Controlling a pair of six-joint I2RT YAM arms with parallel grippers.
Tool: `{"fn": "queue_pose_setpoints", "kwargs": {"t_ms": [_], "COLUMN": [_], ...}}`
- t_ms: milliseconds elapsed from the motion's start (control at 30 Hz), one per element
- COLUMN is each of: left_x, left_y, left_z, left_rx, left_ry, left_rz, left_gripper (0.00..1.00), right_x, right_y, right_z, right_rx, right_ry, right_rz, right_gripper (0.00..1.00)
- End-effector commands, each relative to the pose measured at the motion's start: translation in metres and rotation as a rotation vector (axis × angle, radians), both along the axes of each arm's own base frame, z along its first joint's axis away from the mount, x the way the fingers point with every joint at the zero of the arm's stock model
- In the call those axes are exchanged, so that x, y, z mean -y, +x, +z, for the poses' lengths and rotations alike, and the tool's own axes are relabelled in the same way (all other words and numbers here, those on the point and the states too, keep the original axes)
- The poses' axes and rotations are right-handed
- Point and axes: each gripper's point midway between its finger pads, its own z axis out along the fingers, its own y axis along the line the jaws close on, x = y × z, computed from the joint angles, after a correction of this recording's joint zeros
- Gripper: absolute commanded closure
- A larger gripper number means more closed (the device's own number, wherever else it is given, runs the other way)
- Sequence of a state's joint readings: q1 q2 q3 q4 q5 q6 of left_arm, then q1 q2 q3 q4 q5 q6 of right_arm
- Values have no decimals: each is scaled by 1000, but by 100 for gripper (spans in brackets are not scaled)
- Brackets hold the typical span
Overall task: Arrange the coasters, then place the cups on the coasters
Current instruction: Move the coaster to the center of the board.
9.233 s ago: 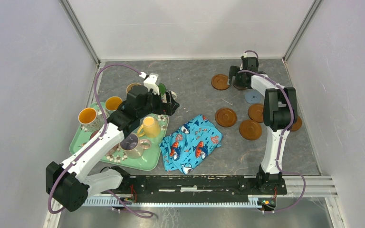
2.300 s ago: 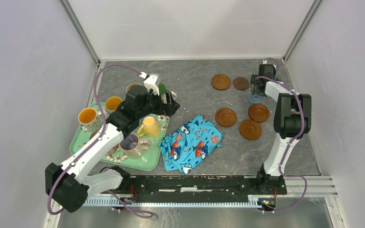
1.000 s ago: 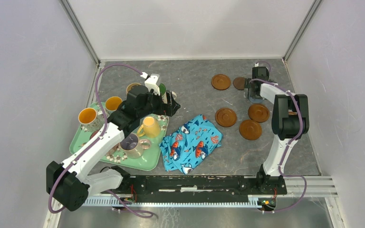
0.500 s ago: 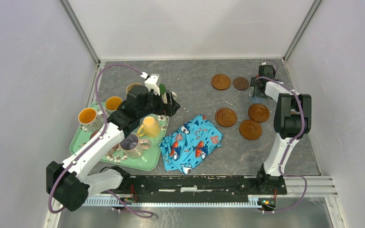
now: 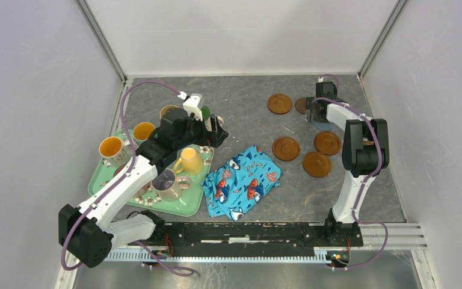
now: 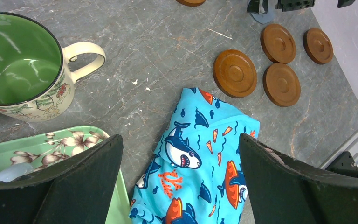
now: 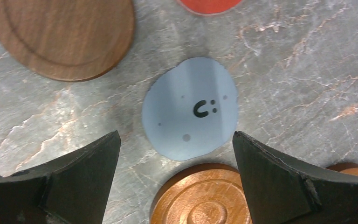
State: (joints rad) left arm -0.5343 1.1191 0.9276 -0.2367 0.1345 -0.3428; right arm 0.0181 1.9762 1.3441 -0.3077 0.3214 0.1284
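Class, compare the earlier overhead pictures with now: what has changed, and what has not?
The right claw shifted from the dark brown coaster to hover open over the blue-grey coaster, holding nothing. The left claw, cups, tray and cloth stayed put.

Grey marbled table (image 5: 246, 102), brown coasters (image 5: 286, 149), fish-print cloth (image 5: 243, 180), green tray (image 5: 187, 207)

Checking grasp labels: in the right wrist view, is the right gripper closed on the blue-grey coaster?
No, the right gripper is wide open, and the blue-grey coaster lies flat on the table between its jaws, untouched.
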Motion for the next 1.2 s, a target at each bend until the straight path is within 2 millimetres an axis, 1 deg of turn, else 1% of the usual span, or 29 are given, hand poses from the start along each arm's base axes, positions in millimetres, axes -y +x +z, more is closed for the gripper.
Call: {"fn": "queue_pose_setpoints", "kwargs": {"t_ms": [0,300,567,600,667,700,933,1167], "left_x": [2,2,2,2,2,1,2,2], "left_y": [2,2,2,2,2,2,2,2], "left_z": [11,11,11,10,11,11,11,11], "left_rx": [59,59,58,57,59,60,58,57], "left_ry": [10,10,10,10,9,10,9,10], "left_rz": [-35,-35,-35,-35,-35,-35,-37,-35], "left_gripper": [0,0,0,0,0,0,0,0], "right_x": [-7,6,16,19,19,32,50,54], "right_y": [14,10,6,6,5,3,-1,-2], "right_z": [11,2,-5,-4,-4,-3,0,0], "right_rx": [39,-8,-29,-27,-27,-27,-17,-17], "right_ry": [-8,-74,-80,-78,-75,-74,-54,-44], "right_rz": [26,-3,-30,-38,-41,-69,-114,-127], "right_gripper": [2,2,2,2,2,2,2,2]}}
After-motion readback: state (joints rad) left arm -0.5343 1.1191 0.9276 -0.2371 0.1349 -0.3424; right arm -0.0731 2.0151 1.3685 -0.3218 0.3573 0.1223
